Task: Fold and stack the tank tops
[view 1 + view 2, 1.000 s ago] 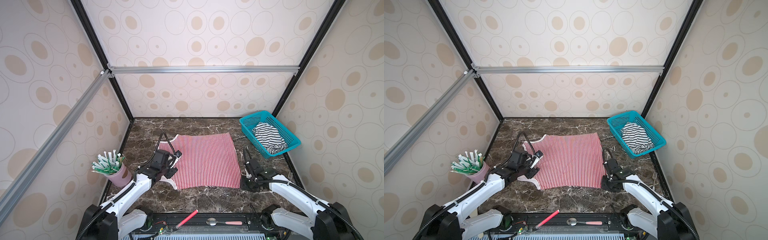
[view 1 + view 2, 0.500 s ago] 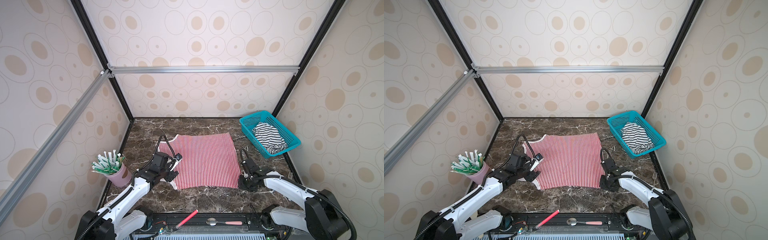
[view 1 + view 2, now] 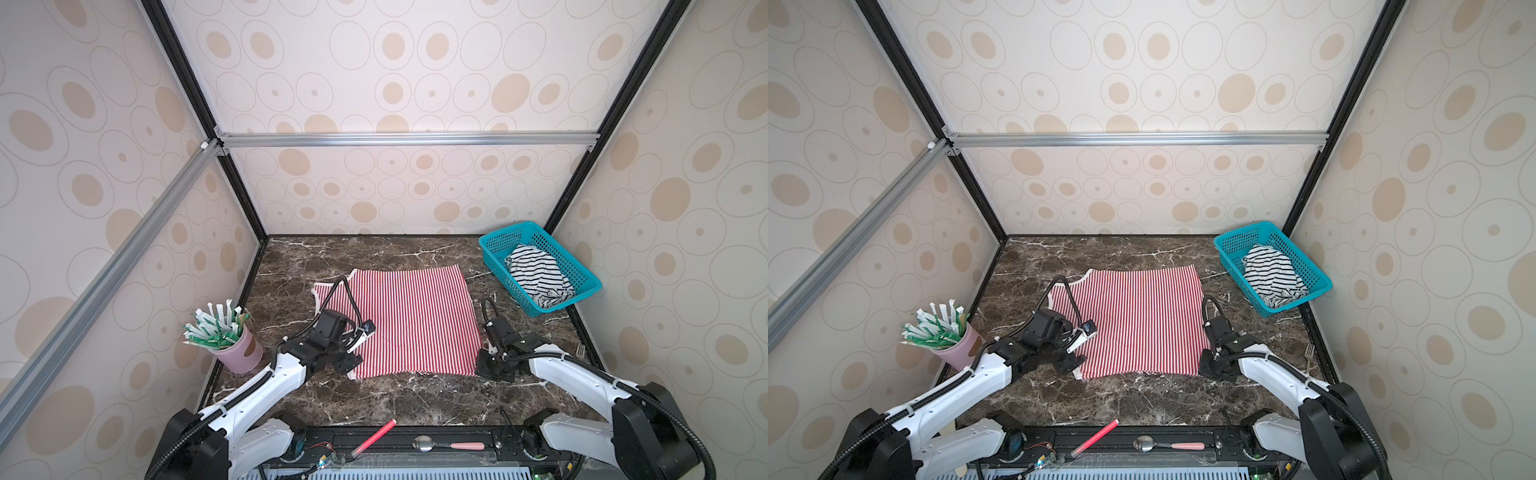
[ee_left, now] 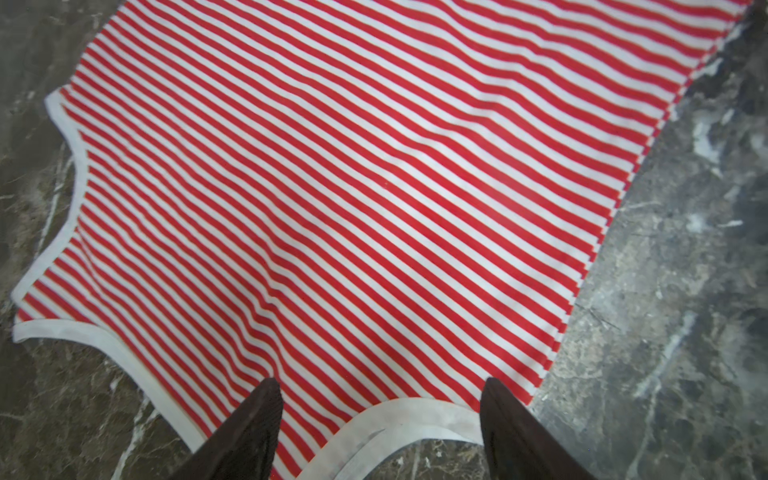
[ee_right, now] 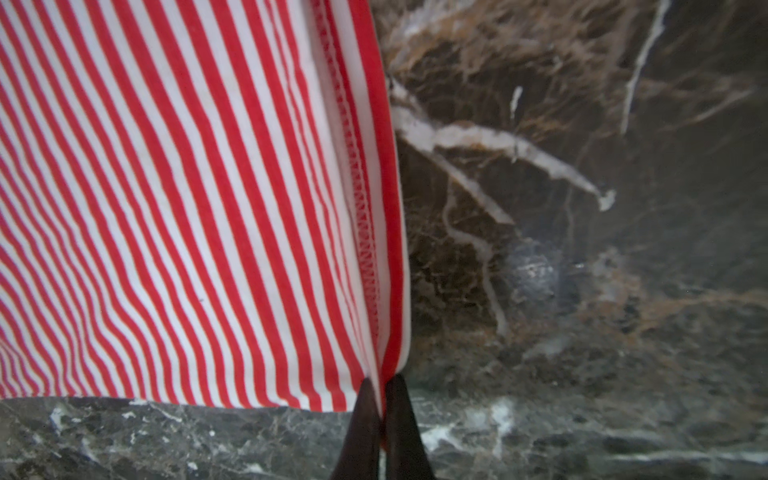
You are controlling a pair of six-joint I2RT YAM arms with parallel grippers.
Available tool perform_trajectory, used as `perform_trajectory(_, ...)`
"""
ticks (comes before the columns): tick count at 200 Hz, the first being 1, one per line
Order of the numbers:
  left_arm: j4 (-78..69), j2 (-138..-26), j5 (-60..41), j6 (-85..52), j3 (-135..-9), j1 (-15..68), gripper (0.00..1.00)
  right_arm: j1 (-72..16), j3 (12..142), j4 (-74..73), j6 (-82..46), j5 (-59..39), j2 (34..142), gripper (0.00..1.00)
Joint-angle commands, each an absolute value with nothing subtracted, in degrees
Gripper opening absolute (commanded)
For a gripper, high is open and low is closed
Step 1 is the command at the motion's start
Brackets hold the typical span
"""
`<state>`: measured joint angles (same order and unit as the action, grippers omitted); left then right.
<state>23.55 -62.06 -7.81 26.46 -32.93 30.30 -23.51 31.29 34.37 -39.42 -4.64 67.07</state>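
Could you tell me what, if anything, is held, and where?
The right gripper pinches the red-and-white tank top at its hem corner; the left gripper is open, holding nothing.

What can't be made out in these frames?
- Left gripper: open above the strap of the red-striped top; the left wrist view doesn't show whether the tips touch cloth.
- Right gripper: shut on the hem corner; in the right wrist view, its fingers hide how much cloth is pinched.
- Black-and-white top: crumpled in the basket; in both top views, folds and walls hide its shape.
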Motion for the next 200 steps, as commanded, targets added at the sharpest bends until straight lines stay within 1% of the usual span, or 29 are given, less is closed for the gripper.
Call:
perform_trajectory(1,26.8,-62.6,-8.3,30.1,-32.3,32.7,0.76,-23.5,34.7,37.3,-39.1,-5.6,64.6,0.0)
perform_trajectory(19,27.1,-63.2,-8.1,31.2,-32.0,34.3,0.76,-23.5,37.2,38.9,-38.5,-5.4,63.8,0.0)
perform_trajectory(52,28.5,-65.8,-7.2,32.5,-32.0,36.2,0.68,-23.5,41.0,39.5,-38.1,-5.1,64.2,0.0)
perform_trajectory(71,29.6,-67.0,-7.0,32.9,-32.0,36.6,0.68,-23.5,42.4,38.7,-38.2,-5.6,65.3,0.0)
perform_trajectory(89,30.1,-68.2,-6.1,33.4,-31.7,36.9,0.66,-23.5,43.0,37.9,-38.2,-5.7,66.0,0.0)
perform_trajectory(128,29.2,-68.9,-5.6,33.2,-30.9,37.1,0.58,-23.4,43.3,37.2,-38.3,-6.0,66.6,0.0)
perform_trajectory(149,28.6,-69.2,-5.4,33.0,-30.7,37.2,0.58,-23.5,42.9,37.2,-38.2,-6.0,66.1,0.0)
perform_trajectory(178,28.8,-70.2,-5.8,33.1,-30.8,37.3,0.49,-23.5,42.4,37.5,-38.2,-5.6,65.1,0.0)
perform_trajectory(200,29.2,-70.8,-6.2,33.6,-30.9,37.5,0.38,-23.5,42.1,37.6,-38.3,-5.4,64.7,0.0)
